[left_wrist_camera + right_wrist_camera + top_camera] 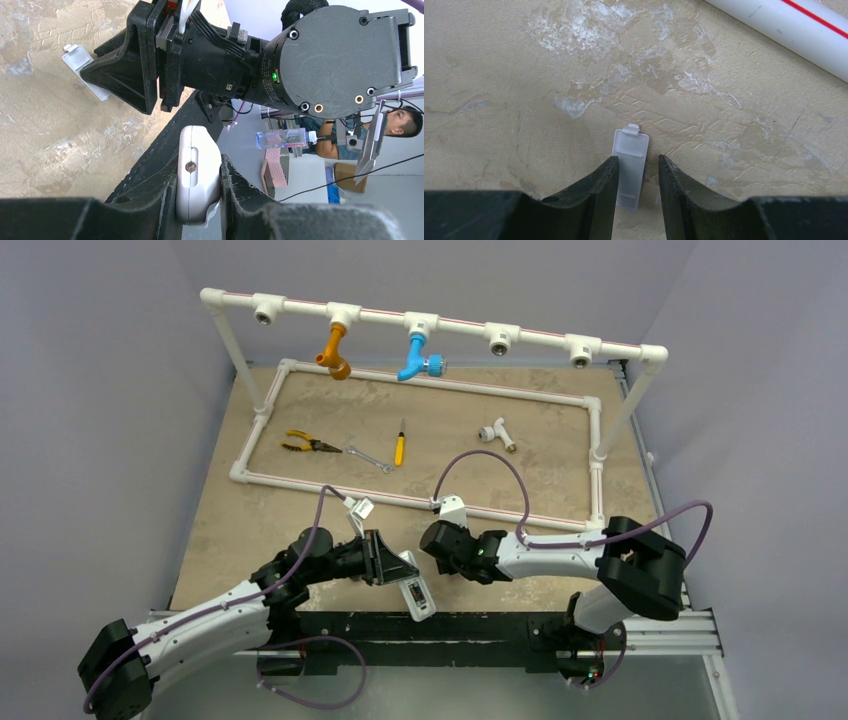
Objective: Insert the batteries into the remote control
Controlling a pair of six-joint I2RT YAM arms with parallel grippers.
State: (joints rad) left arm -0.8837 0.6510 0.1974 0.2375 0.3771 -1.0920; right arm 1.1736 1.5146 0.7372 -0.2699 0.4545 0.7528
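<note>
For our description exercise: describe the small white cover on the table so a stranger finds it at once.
Find the white pipe frame on the table. Just outside its near rail, between the right pincer's fingers, lies the cover. It alone is a thin flat translucent rectangle with an end tab.

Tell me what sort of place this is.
Probably a robotics lab test cell: two robot arms bolted at the table edge, a white pipe frame with taps inside plain grey partitions, and, in the left wrist view, a person beyond, near a bottle and cardboard box.
</note>
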